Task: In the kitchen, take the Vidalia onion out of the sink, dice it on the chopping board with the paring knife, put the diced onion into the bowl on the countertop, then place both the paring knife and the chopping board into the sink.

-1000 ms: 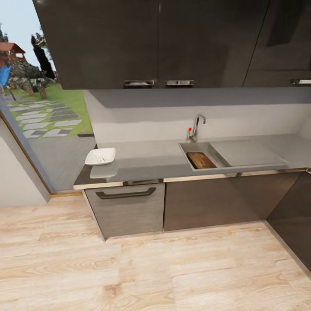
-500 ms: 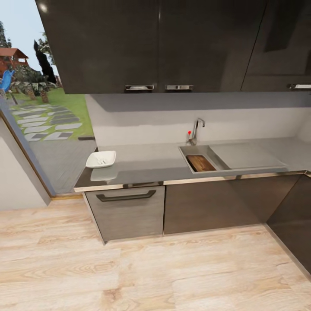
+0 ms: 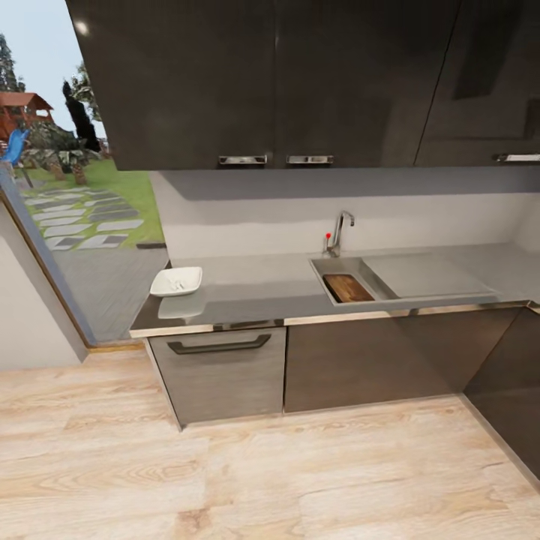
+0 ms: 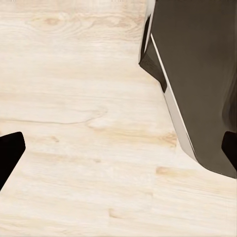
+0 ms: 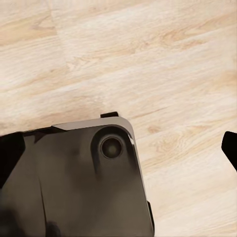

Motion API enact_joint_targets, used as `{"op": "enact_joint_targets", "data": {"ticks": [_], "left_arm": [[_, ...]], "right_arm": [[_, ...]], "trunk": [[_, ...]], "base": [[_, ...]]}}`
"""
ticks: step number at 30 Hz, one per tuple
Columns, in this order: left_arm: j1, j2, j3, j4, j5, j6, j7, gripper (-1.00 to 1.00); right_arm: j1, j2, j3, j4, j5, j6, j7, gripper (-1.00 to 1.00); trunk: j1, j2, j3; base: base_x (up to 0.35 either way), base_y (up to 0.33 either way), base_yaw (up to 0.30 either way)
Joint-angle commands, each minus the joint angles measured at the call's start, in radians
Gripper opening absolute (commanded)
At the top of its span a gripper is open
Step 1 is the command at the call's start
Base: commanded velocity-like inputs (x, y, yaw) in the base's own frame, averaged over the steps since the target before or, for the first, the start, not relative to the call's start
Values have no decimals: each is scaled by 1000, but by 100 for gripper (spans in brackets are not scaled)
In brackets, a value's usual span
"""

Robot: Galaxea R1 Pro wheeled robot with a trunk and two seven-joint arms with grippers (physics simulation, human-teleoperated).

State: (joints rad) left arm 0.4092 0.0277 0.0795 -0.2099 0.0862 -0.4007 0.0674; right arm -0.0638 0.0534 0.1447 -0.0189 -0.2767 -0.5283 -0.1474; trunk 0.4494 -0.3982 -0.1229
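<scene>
From a distance across the floor I face the grey countertop. The white square bowl sits at its left end with a few pale bits inside. The sink lies to the right, below a chrome tap with a red knob. The brown chopping board lies inside the basin. The paring knife and the whole onion are hidden or out of view. My left gripper and right gripper are open, hanging over the wooden floor with nothing between their fingers.
Dark wall cabinets hang above the counter. Dark base cabinets and a drawer front with a black handle stand below it. A glass door opens to a garden at left. Light wood floor stretches between me and the counter.
The whole head view has shifted a little: the counter looks slightly smaller and lower, so the camera has moved. The bowl, board and sink have kept their places.
</scene>
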Motion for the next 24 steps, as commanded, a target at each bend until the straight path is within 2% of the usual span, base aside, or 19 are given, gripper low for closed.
{"op": "enact_joint_targets", "data": {"ticks": [1, 24], "left_arm": [[0, 0, -1, -2, 9, -1, -1, 100], [0, 0, -1, -2, 9, -1, -1, 100]], "right_arm": [[-1, 0, 9, 0, -7, -2, -4, 100], [-1, -1, 9, 0, -6, -2, -4, 100]], "trunk": [[1, -2, 0], [1, -2, 36]], "base": [[0, 0, 0], [0, 0, 0]]}}
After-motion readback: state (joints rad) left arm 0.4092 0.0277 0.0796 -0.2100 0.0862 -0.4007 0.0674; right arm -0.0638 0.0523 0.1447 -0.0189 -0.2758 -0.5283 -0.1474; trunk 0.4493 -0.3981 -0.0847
